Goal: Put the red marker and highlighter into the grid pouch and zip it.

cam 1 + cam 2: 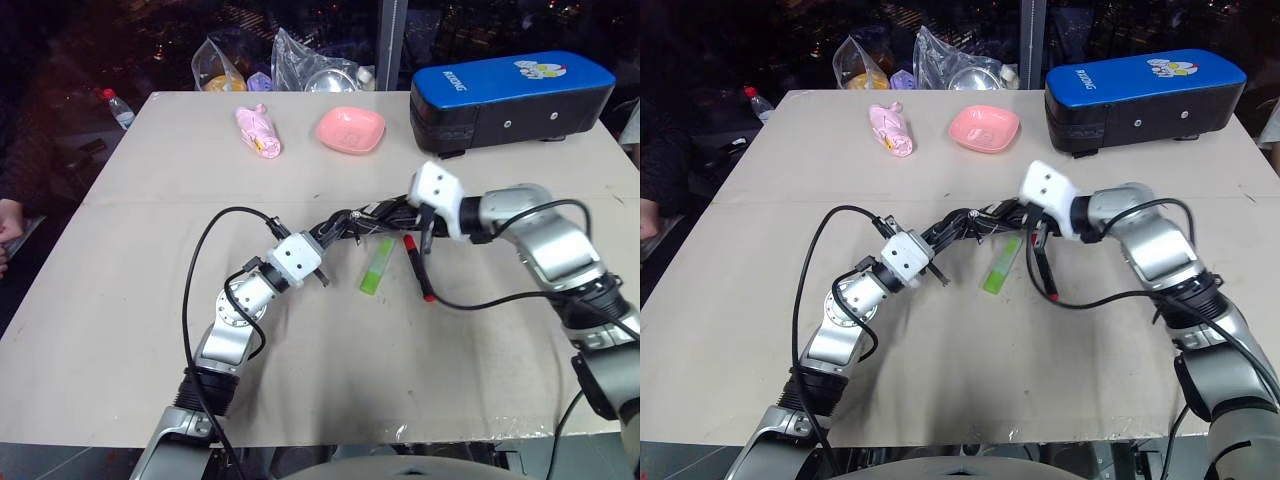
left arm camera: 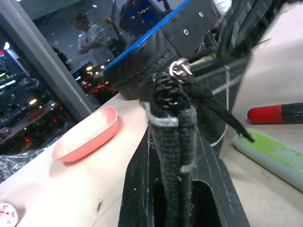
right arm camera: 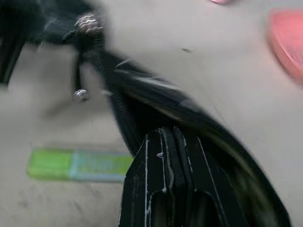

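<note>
The grid pouch [image 1: 375, 217] hangs in a bunch above the table between my two grippers. Its zipper ring [image 2: 180, 68] is near the left fingers [image 2: 173, 137]. My left gripper [image 1: 335, 238] is shut on one end of the fabric. My right gripper [image 1: 428, 228] is shut at the pouch's other rim [image 3: 142, 94], fingertips against the black edge. The green highlighter [image 1: 378, 266] lies flat on the table just below the pouch. The red marker [image 1: 418, 268] lies beside it on the right, red cap towards the pouch, partly under my right gripper.
A big blue-topped black case [image 1: 510, 95] stands at the back right, with a pink bowl [image 1: 350, 128] and a pink wrapped object [image 1: 258, 130] to its left. Plastic bags [image 1: 300, 65] and a bottle [image 1: 118, 108] sit at the far edge. A person's hand [image 1: 8, 225] is at the left.
</note>
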Tool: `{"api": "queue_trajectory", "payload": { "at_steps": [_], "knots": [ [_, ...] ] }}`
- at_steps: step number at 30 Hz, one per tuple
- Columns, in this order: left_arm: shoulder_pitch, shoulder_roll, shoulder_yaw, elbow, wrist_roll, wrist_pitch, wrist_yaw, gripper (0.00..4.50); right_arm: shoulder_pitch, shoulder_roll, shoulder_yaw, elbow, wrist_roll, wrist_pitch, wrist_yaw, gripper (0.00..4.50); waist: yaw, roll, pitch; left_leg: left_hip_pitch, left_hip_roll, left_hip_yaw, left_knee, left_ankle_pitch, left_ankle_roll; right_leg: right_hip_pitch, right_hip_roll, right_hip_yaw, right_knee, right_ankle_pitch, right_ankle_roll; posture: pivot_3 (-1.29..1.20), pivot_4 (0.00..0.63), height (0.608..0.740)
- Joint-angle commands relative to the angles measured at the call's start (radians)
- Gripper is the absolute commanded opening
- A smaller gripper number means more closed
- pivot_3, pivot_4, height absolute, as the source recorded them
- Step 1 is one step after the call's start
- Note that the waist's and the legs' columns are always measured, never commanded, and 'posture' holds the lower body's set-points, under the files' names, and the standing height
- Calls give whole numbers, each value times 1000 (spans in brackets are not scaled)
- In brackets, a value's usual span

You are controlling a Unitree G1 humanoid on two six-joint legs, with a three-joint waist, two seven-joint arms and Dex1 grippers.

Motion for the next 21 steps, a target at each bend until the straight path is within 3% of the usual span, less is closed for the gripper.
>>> {"api": "queue_trajectory", "payload": {
  "at_steps": [1,3,7,10,11,18,21],
  "knots": [
    [5,-4,8,-30,-7,-7,11,0,-53,10,42,56,-120,-244,8,533,1,0,0,0,0,0,0,0,0,0,0,0,0,0,0,0,150,726],
    [7,-4,10,-34,-7,-4,14,0,-70,11,60,109,-178,-352,0,1191,3,0,0,0,0,0,0,0,0,0,0,0,0,0,0,0,150,726],
    [15,-6,12,-42,-10,3,17,0,-88,12,70,174,-260,-487,-8,3102,4,0,0,0,-1,0,1,0,0,0,0,0,0,0,0,0,150,726],
    [14,-8,15,-41,-14,5,17,0,-85,4,73,200,-297,-556,3,4274,4,0,0,0,-1,0,1,0,0,0,0,0,0,0,0,0,150,726],
    [13,-8,17,-39,-15,6,18,0,-81,1,71,205,-305,-572,6,4453,4,0,0,0,-1,0,1,0,0,0,0,0,0,0,0,0,150,726],
    [7,-15,23,-33,-26,12,18,0,-51,-16,41,205,-339,-649,-7,4453,4,0,0,0,0,0,1,0,0,0,1,0,0,0,0,0,150,726],
    [2,-14,23,-28,-27,11,15,0,-22,-10,-41,122,-245,-551,-8,4453,5,0,0,0,0,0,1,0,0,0,1,0,0,0,0,0,150,726]
  ]
}}
